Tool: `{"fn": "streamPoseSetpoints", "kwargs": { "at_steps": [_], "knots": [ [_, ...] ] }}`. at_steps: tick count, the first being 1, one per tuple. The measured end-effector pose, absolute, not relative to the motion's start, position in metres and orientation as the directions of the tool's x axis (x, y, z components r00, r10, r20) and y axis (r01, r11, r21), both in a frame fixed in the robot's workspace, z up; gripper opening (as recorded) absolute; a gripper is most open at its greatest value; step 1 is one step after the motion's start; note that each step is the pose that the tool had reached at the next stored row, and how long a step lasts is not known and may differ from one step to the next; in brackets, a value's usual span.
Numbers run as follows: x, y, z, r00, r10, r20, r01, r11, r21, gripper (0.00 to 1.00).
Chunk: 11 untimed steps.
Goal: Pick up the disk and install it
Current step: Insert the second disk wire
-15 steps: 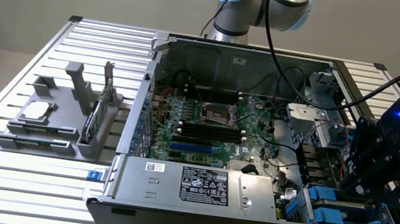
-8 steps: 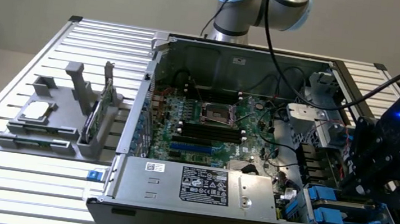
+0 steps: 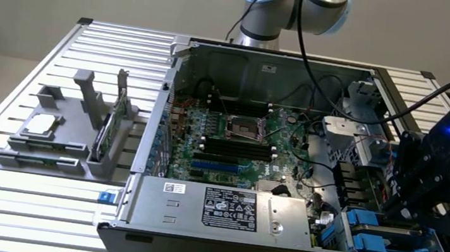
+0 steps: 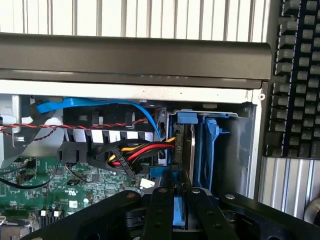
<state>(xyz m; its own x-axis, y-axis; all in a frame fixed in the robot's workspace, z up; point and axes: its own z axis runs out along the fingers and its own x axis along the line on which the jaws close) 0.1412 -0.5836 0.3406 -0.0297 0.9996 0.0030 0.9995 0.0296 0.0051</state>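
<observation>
So the PC case (image 3: 291, 140) is lying open on the slatted tabletop (image 3: 38, 206), taking up most of it toward the exterior view's right. Inside you get the green motherboard (image 3: 231, 146) with the CPU socket (image 3: 240, 126) in the middle, black RAM slots under it, and a bunch of loose black cables. The silver power supply (image 3: 224, 210) sits along the case's near wall, with a dark label full of small print and cert marks, too small to actually read. There's also a small white sticker on it, same deal.

The drive bays are in the case's near corner on the exterior view's right. The disk (image 4: 179, 220) is there, standing on edge in the bay, blue rails visible, with the gripper (image 4: 179, 222) right on it: the black fingers (image 4: 159, 215) are pressed in close on either side of the blue rail, pinching it. Next to it in the wrist view is another blue carrier (image 4: 205, 150) already slotted in the bay, plus a blue SATA cable (image 4: 100, 105) and a red/yellow/black power lead (image 4: 140, 150) running along the bay.

Off near the tabletop's far side from the bays, a grey holder (image 3: 66, 140) carries a small silver chip (image 3: 42, 124) and a green card (image 3: 110, 129) standing upright in a slot.
</observation>
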Motion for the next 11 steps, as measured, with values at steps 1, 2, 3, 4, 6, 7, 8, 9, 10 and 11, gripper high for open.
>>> {"fn": "streamPoseSetpoints", "kwargs": {
  "at_steps": [1,2,3,4,6,7,8,9,10,11],
  "knots": [
    [0.1412,-0.5840,0.3407,-0.030,1.000,0.005,1.000,0.030,0.005,0.16],
    [0.1412,-0.5844,0.3407,-0.030,1.000,0.006,1.000,0.030,0.005,0.16],
    [0.1412,-0.5847,0.3407,-0.030,1.000,0.007,1.000,0.030,0.005,0.16],
    [0.1412,-0.5849,0.3407,-0.030,1.000,0.008,1.000,0.030,0.005,0.16],
    [0.1412,-0.5851,0.3407,-0.030,1.000,0.009,1.000,0.030,0.005,0.16],
    [0.1412,-0.5859,0.3406,-0.030,0.999,0.010,1.000,0.030,0.005,0.16],
    [0.1412,-0.5864,0.3403,-0.029,1.000,0.011,1.000,0.029,0.005,0.16],
    [0.1412,-0.5865,0.3404,-0.029,1.000,0.011,1.000,0.029,0.005,0.16],
    [0.1412,-0.5865,0.3404,-0.029,1.000,0.012,1.000,0.029,0.005,0.16],
    [0.1412,-0.5865,0.3404,-0.029,0.999,0.013,1.000,0.029,0.005,0.16]
  ]
}}
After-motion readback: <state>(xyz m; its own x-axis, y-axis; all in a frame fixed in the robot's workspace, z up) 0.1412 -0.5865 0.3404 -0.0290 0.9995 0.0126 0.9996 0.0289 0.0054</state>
